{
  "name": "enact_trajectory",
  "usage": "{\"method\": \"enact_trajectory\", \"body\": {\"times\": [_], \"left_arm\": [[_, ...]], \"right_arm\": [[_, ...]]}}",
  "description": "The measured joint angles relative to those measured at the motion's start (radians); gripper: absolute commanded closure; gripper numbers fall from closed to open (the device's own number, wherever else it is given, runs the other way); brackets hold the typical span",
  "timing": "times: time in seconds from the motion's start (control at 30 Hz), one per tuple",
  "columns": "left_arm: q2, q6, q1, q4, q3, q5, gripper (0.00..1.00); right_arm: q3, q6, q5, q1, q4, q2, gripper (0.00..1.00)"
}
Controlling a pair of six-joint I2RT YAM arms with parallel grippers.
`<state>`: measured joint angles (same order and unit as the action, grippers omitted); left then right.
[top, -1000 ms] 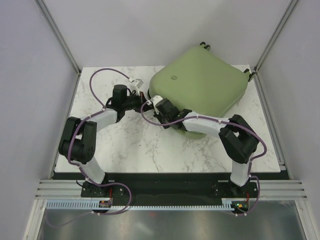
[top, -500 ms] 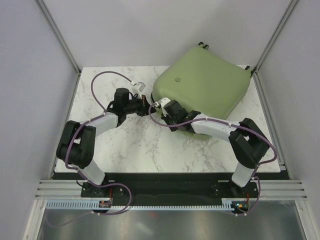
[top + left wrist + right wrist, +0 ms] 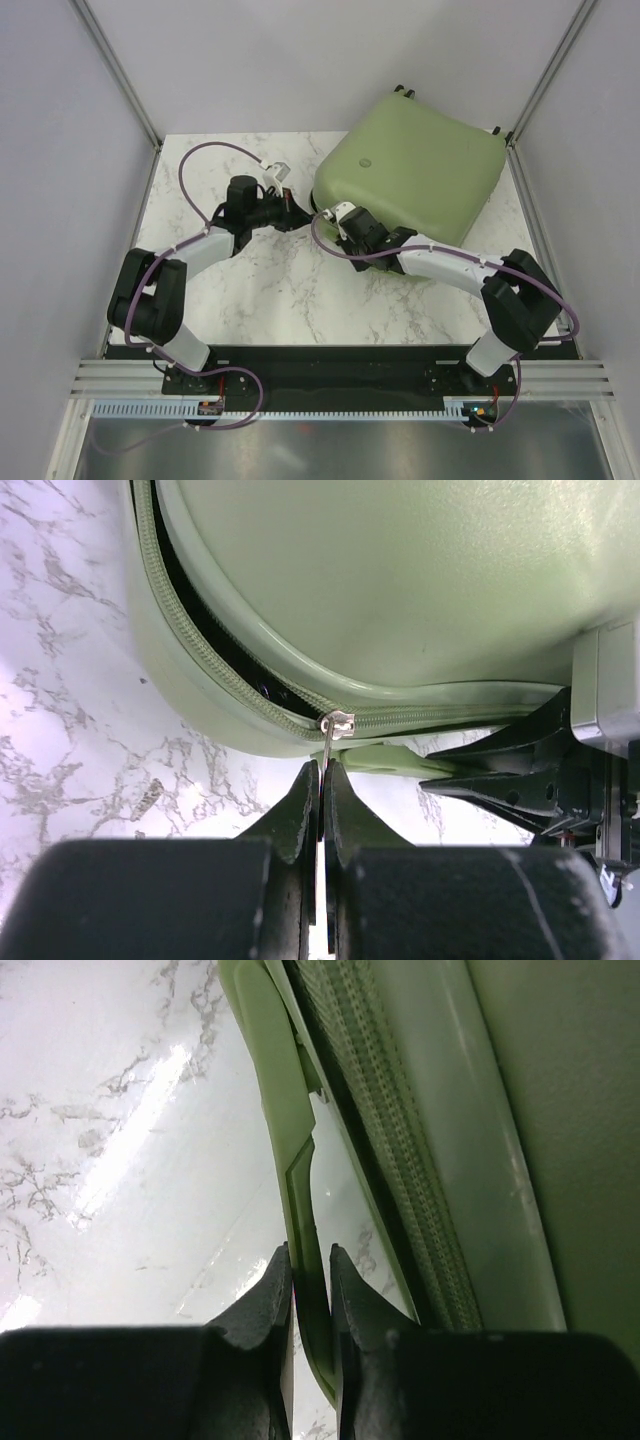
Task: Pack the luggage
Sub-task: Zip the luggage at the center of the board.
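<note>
Left hand (image 3: 321,780): closed, fingertips pinching the thin metal zip pull (image 3: 329,745) just below its slider (image 3: 338,723).

Right hand (image 3: 308,1260): closed on the flat green side handle (image 3: 292,1165) that stands off the shell. It sits just beside the left hand at the luggage's near-left corner.

Luggage (image 3: 420,165): lid down, lying on the far right part of the worktop (image 3: 250,290), with the wheels at the far edge.

Seam (image 3: 195,640): the teeth are meshed on the right-hand side of the slider. On the other side a dark gap runs open around the corner.

Step in hand, by my reading: zipping the case shut, with the left hand holding the slider nearly still and the right hand pulling the case to the right by its handle.

Notes for doing it well:
- Pull along the line of the teeth and follow the corner's curve. A pull outward from the shell would likely jam the slider or let the tab slip free.
- The tab is thin, so the pinch is shallow. Go slowly and steadily.
- Keep the right hand's pull steady so the case does not swing on the worktop.
- Watch that the lid edge sits flush ahead of the slider.

Share zipped: cannot tell, as most of the seam is hidden.
</note>
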<state>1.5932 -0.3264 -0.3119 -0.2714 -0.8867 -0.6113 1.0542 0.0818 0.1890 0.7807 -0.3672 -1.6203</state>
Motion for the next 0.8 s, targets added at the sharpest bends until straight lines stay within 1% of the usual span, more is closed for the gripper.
{"method": "enact_trajectory", "body": {"times": [0.3, 0.5, 0.67, 0.8], "left_arm": [[-0.003, -0.015, -0.015, -0.02, 0.0, -0.021, 0.98], [-0.006, -0.017, -0.021, -0.03, -0.005, -0.019, 0.98], [0.002, -0.018, -0.023, -0.021, -0.03, -0.02, 0.98], [0.012, -0.018, -0.032, -0.013, -0.058, -0.022, 0.98]], "right_arm": [[-0.068, 0.053, 0.04, -0.002, -0.047, 0.109, 1.0], [-0.071, 0.091, 0.054, -0.002, -0.064, 0.131, 1.0], [-0.08, 0.13, 0.06, -0.007, -0.072, 0.159, 1.0], [-0.103, 0.165, 0.059, -0.023, -0.084, 0.212, 1.0]]}}
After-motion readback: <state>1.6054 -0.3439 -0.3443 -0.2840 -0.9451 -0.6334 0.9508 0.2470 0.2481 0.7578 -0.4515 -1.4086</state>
